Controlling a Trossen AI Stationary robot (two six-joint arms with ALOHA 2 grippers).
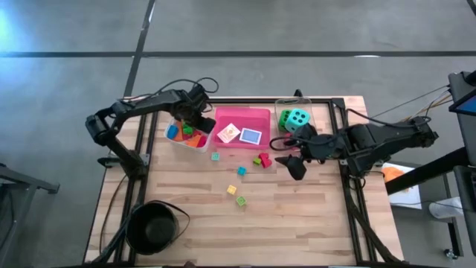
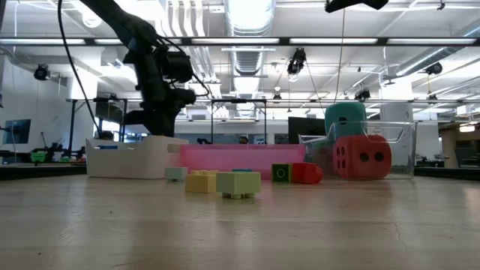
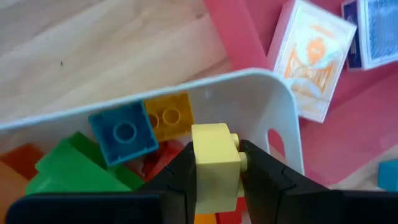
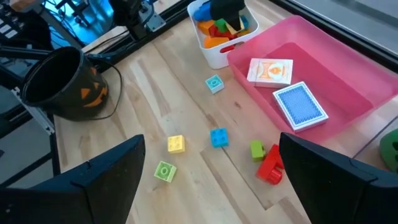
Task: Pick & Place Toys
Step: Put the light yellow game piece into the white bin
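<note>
Overhead, the left arm reaches from the table's left edge toward its far side, elbow bent, so that the left gripper (image 1: 192, 119) hangs over the white tray (image 1: 195, 143). Its jaws are closed on a pale yellow block (image 3: 216, 163), held above the tray's contents; the left wrist view shows a blue block (image 3: 123, 132), an orange-yellow block (image 3: 168, 115) and green blocks (image 3: 71, 167) lying in the tray beneath it. In the low view this arm comes down from the upper left, the gripper just above the tray's rim.

The right arm is raised high over the table's right side, its forearm pointing left, with the right gripper (image 1: 291, 162) near the middle of the table. Its jaws stand wide apart and hold nothing; the right wrist view looks between the two dark fingers (image 4: 99, 177) at loose pieces on the wood.

Beside the white tray sits the pink tray (image 1: 256, 117), which holds an orange card (image 1: 227, 133) and a blue card (image 1: 251, 136). A clear tray (image 1: 327, 113) at the far right holds a green die (image 1: 285, 117) and a teal die (image 1: 298, 118); the red die (image 2: 361, 156) shows clearly only in the low view. Scattered on the table are a red block (image 1: 264, 159), a small blue block (image 1: 241, 171), a teal block (image 1: 215, 156), a yellow block (image 1: 231, 190) and a light green block (image 1: 241, 201). A black bowl (image 1: 152, 227) stands at the near left corner.
</note>
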